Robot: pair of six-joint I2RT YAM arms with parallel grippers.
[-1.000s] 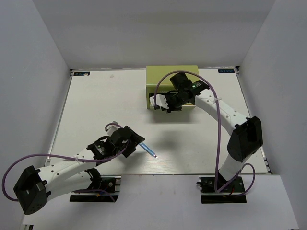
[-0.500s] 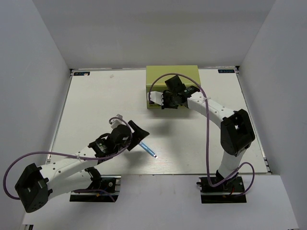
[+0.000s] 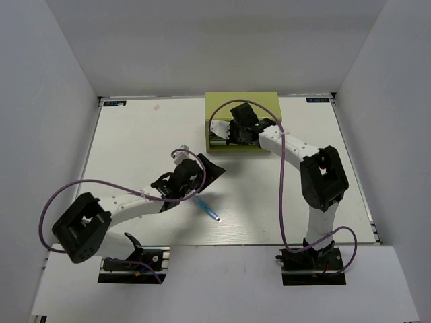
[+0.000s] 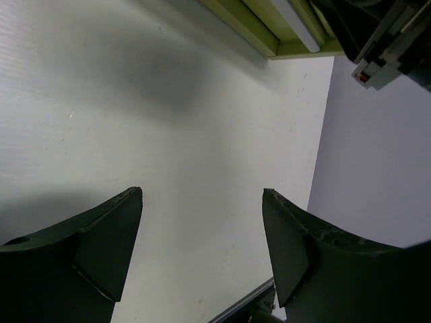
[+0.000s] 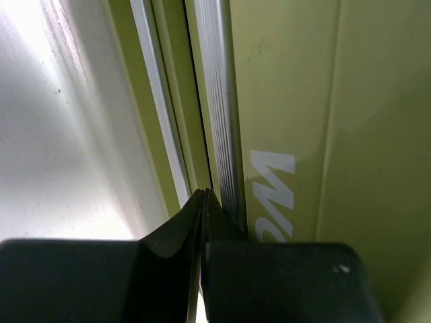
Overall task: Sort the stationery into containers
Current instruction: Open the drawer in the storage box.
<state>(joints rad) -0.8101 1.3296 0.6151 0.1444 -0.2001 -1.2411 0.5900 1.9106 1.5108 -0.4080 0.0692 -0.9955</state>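
Observation:
The lime-green chest stands at the back middle of the table. My right gripper is shut and empty, its tips against the chest front. In the right wrist view the shut fingertips sit beside a silver drawer handle and white lettering. A blue marker pen with a pale tip lies on the table near the front. My left gripper is open and empty, above and behind the pen, pointing toward the chest. The left wrist view shows its open jaws over bare table. The other pens are out of view.
The chest's lower corner and part of the right arm show at the top of the left wrist view. Grey walls enclose the table on three sides. Purple cables loop from both arms.
My left gripper has swung from beside the pen up and right toward the chest, still open; the pen stayed put. My right gripper has moved in against the chest front.

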